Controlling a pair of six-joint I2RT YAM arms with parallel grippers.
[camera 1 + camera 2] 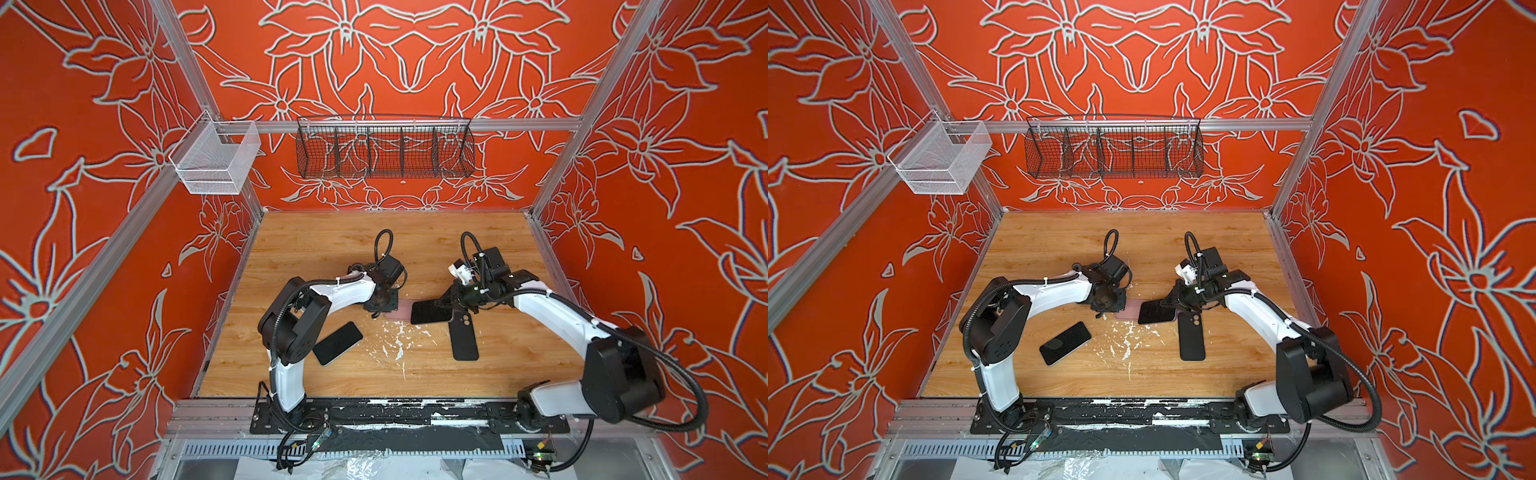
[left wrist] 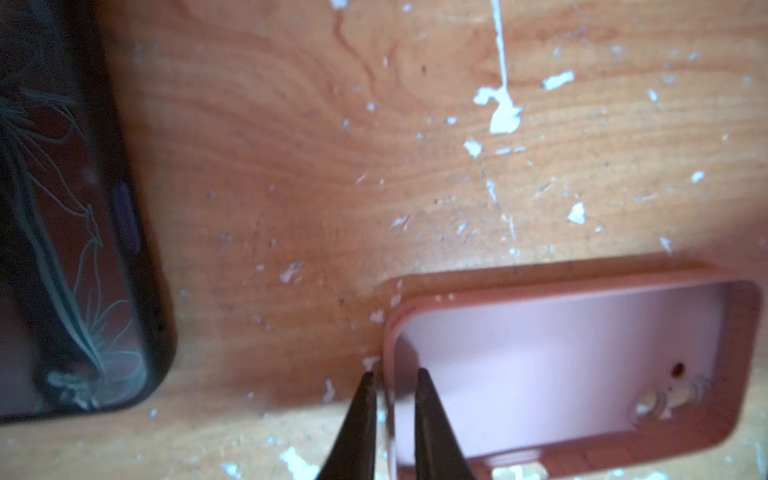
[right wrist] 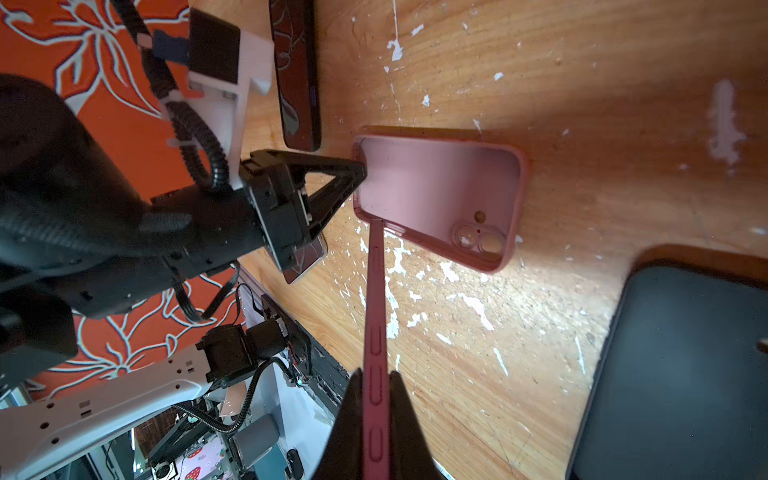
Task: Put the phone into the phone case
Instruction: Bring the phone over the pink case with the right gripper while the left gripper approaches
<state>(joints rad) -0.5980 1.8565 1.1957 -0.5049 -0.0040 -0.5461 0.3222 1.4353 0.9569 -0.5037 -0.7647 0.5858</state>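
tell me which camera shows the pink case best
Right wrist: nearly the whole pink case lies open side up, camera cutout visible. Left wrist shows it cut off. In both top views, just a sliver shows.

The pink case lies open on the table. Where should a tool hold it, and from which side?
Probably its short end wall, away from the camera hole, coming from above. The pink case lies flat, open side up, so the thin rim stands upright: one finger inside, one outside. The left tool straddles that wall now.
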